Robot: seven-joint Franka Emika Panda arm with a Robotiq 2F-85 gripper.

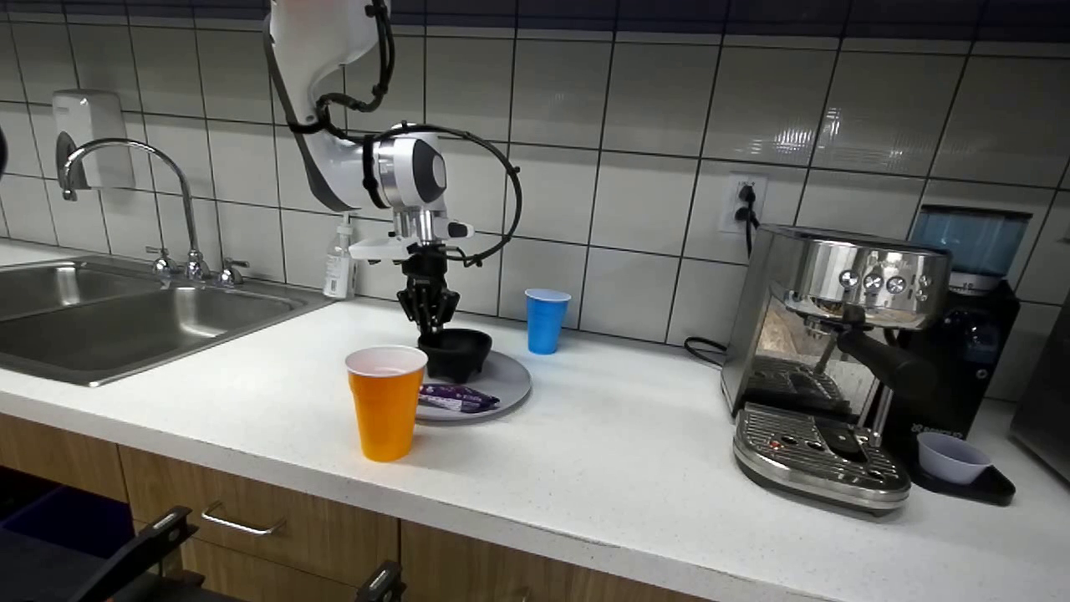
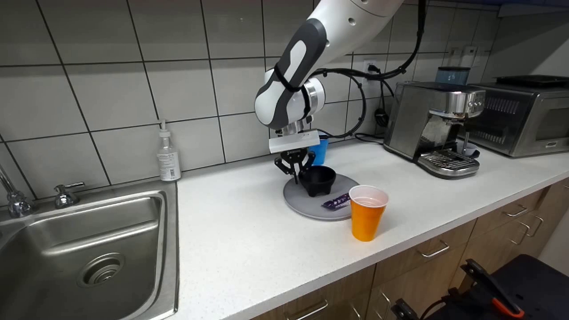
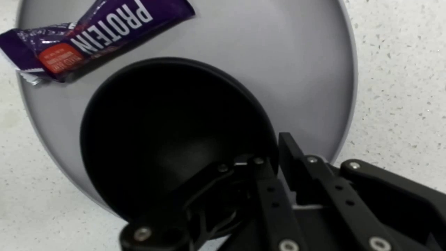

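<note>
Black bowl (image 3: 167, 122) is sitting just left of the gripper (image 3: 277, 157) in the wrist view, its round mouth facing up, central axis standing upright. The gripper is pinching it by the rim, while the gray plate (image 3: 313, 90) is extending rightward.

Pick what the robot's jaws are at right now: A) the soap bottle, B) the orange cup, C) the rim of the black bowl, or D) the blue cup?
C: in the wrist view the jaws straddle the rim of the black bowl, one side within it and the other outside, above the grey plate.
</note>
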